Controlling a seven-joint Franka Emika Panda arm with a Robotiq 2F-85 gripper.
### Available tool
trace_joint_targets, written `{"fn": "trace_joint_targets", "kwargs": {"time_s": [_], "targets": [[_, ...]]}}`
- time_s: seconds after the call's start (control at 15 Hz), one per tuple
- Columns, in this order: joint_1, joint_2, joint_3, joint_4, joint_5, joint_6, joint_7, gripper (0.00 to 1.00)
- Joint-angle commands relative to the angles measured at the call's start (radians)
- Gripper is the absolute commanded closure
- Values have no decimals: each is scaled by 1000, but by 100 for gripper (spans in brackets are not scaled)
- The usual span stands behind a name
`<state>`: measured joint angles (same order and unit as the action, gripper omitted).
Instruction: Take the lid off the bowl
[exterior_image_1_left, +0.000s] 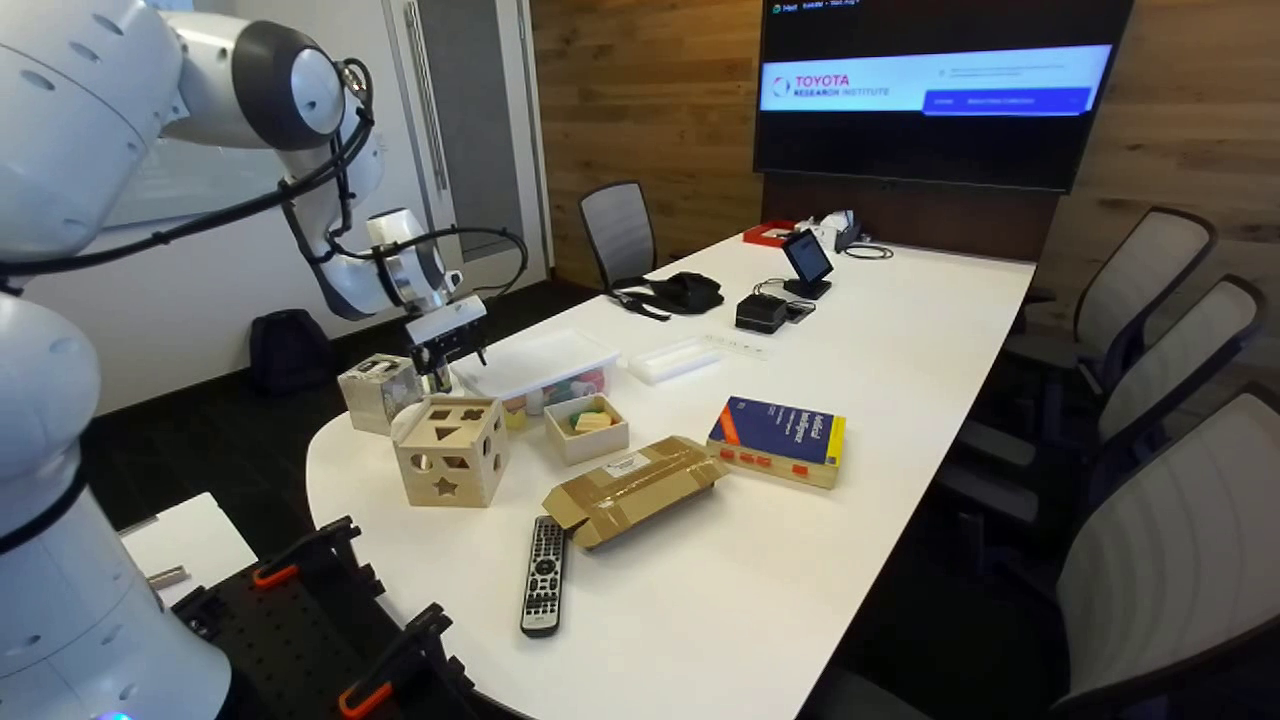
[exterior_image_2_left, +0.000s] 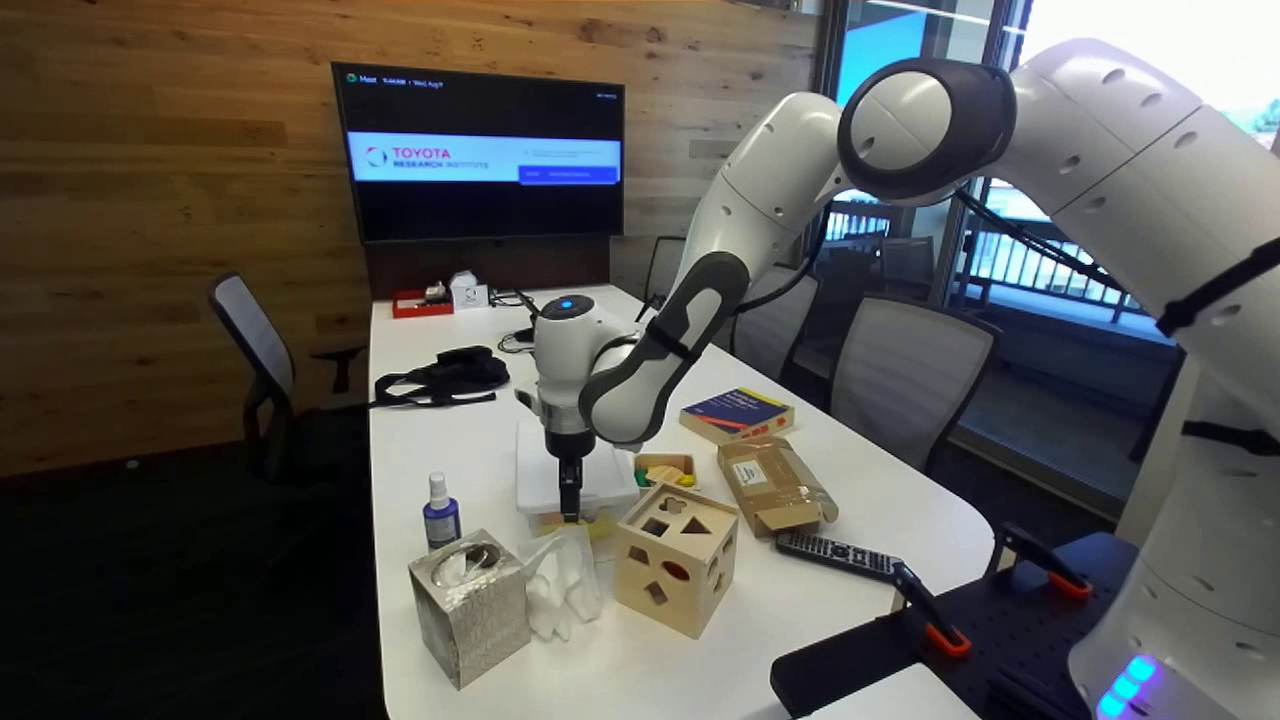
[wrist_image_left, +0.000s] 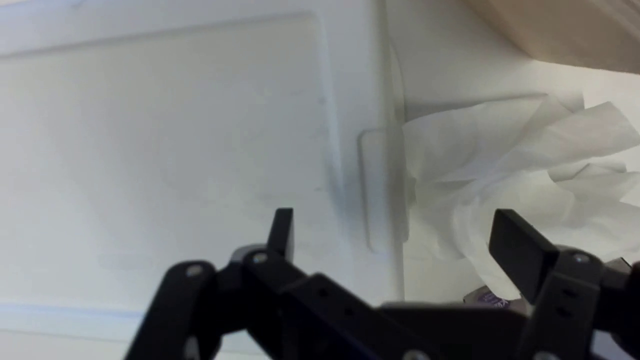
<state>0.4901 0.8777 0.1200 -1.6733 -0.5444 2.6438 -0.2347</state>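
The bowl is a low clear plastic box (exterior_image_1_left: 575, 389) with coloured pieces showing through its wall; it also shows in an exterior view (exterior_image_2_left: 604, 527). The lid, a flat whitish rectangular cover, lies on top of it in both exterior views (exterior_image_1_left: 550, 358) (exterior_image_2_left: 537, 478). In the wrist view the lid (wrist_image_left: 175, 165) fills the left side and hides the bowl. My gripper (wrist_image_left: 395, 225) is open and empty, one finger over the lid, one beyond its short edge. It hangs at that end of the bowl in both exterior views (exterior_image_1_left: 459, 368) (exterior_image_2_left: 570, 512). Contact cannot be told.
A wooden cube with holes (exterior_image_1_left: 450, 450), crumpled tissue (exterior_image_2_left: 562, 590) and a tissue box (exterior_image_2_left: 470, 610) stand close to the gripper. A spray bottle (exterior_image_2_left: 441, 522) is beside the lid. A small wooden box (exterior_image_1_left: 587, 440), cardboard package (exterior_image_1_left: 640, 490), book (exterior_image_1_left: 780, 435) and remote (exterior_image_1_left: 543, 575) lie nearby.
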Motion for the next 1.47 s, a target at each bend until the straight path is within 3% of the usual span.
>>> {"fn": "trace_joint_targets", "kwargs": {"time_s": [0.0,0.53,1.4], "targets": [[45,28,-54,32,-48,45,33,0],[103,42,-134,25,-160,101,137,0],[120,45,-153,-1,-260,121,282,0]]}}
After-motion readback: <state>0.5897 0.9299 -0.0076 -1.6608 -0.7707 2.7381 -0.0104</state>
